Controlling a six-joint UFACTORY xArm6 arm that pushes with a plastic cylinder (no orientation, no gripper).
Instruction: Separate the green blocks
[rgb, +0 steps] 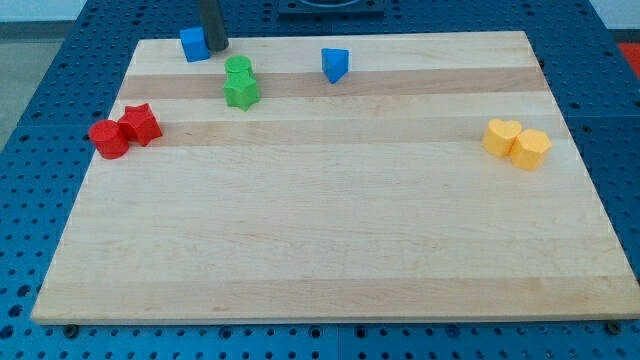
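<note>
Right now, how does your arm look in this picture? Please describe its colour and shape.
Only a short piece shows: a straight, dark grey rod, round like a cylinder, coming down from the view's top edge. My tip ends blunt, just to the right of the blue cube. I see no cables, markings or labels on it. The rest of the arm is out of the picture.

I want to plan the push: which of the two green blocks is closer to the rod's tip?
The green cylinder, toward the view's top, is closer to my tip. The green star-shaped block touches it on the bottom side, farther away.
</note>
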